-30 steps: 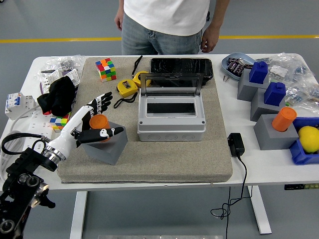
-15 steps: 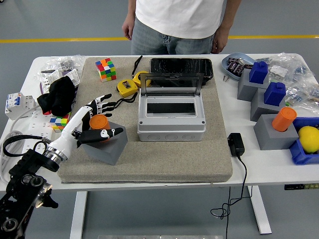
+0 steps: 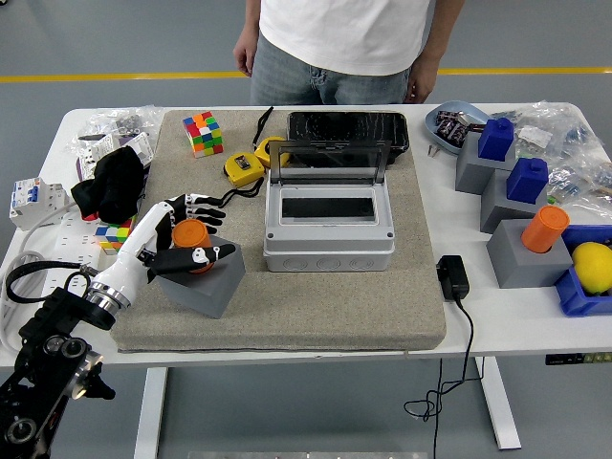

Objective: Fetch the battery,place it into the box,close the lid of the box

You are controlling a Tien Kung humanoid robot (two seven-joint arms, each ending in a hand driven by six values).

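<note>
White table (image 3: 316, 337) fills the frame, with a beige felt mat (image 3: 316, 296) laid over its centre.

Change since the earlier frames: the left hand (image 3: 182, 234) in the lower left has tightened around the orange battery (image 3: 188, 235). One second ago the fingers were spread above and behind the cylinder; they now lie lower, bent over its far side, while the thumb presses across its near side. The person (image 3: 344, 43) at the top edge has shifted to the right since the first frame and now stands with arms hanging.

Task object: the battery is a short orange cylinder standing upright in a grey wedge-shaped holder (image 3: 206, 277) on the mat's left portion. Hand state: closing around the battery, thumb and fingers on opposite sides. Whether the grip is firm cannot be confirmed.

Centre of frame: the grey box (image 3: 329, 229) stands on the mat, well right of the holder. Its smoked transparent lid (image 3: 330, 161) is raised at the far edge.

Far left of mat: a yellow tape measure (image 3: 244, 169) and a Rubik's cube (image 3: 202, 132).

Right side: a second orange cylinder (image 3: 544, 229) sits in another grey holder.

Hidden items: the battery's lower part is concealed by the thumb and holder. The person is cut off above the chest.
</note>
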